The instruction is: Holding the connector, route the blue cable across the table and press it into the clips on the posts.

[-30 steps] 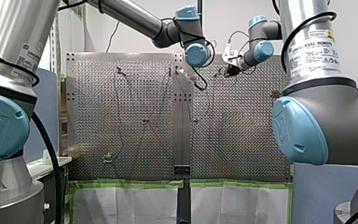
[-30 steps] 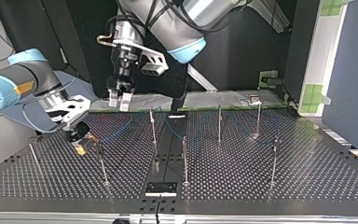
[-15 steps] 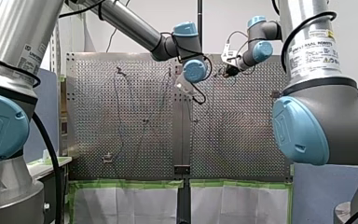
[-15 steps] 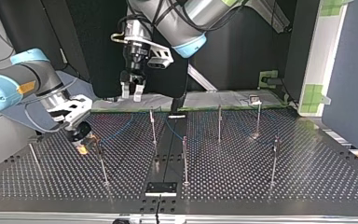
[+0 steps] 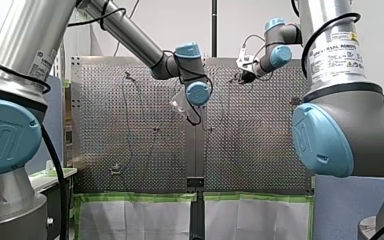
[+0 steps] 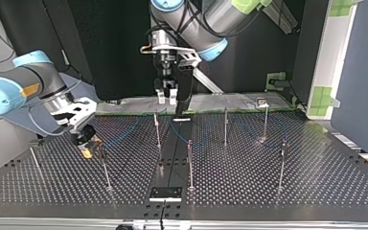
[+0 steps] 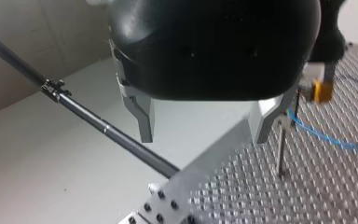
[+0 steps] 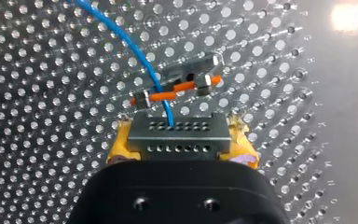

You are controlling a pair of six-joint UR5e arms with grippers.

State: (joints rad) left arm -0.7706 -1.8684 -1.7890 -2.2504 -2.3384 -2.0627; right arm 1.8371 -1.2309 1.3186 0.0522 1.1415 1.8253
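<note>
The connector [image 8: 177,135] sits clamped between the yellow pads [image 8: 121,145] of my right gripper [image 6: 87,146], holes facing out. The cable [image 8: 121,37] leaves the connector's front and curves away over the table [image 8: 51,102]. Just ahead of the connector it crosses the orange bar of a clip [image 8: 193,74]; I cannot tell whether it is seated there.

In the top view that gripper is low at the left, close over the table and just beside a post [image 6: 104,167]. More cable lies on the table behind it.

My left gripper [image 7: 205,125] is spread wide, metal fingers [image 7: 144,121] holding nothing. It hangs over the table's far edge near the middle, well apart from the right one, with another post [image 7: 282,154] under one finger.
</note>
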